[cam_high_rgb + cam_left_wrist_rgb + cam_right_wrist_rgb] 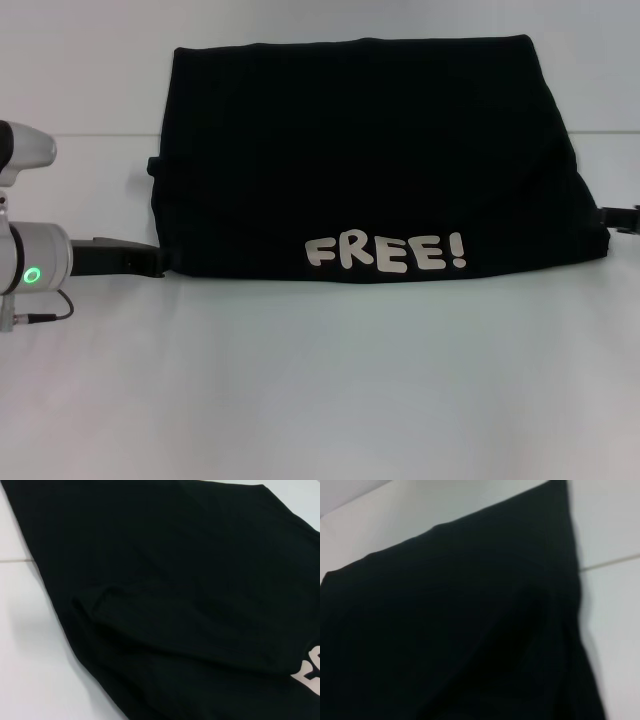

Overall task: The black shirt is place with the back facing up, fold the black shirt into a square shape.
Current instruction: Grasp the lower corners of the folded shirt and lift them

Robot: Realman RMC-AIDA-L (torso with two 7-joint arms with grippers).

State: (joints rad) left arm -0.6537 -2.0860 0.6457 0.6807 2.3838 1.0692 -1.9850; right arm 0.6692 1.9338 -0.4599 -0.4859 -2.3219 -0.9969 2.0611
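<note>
The black shirt (pixel 370 160) lies on the white table, folded into a wide rectangle with its nearer part turned up, so the white "FREE!" lettering (pixel 385 253) shows along the near edge. My left gripper (pixel 150 260) is low at the shirt's near left corner and touches its edge. My right gripper (pixel 622 217) is at the shirt's near right corner, mostly out of frame. The left wrist view is filled with creased black cloth (pixel 175 605) and a bit of the lettering (pixel 307 675). The right wrist view shows the shirt's side edge (pixel 470 630).
The white table (pixel 320 390) runs in front of the shirt and on both sides. A thin seam line (pixel 100 134) crosses the table behind the left arm. The left arm's silver wrist (pixel 35 262) sits at the left edge.
</note>
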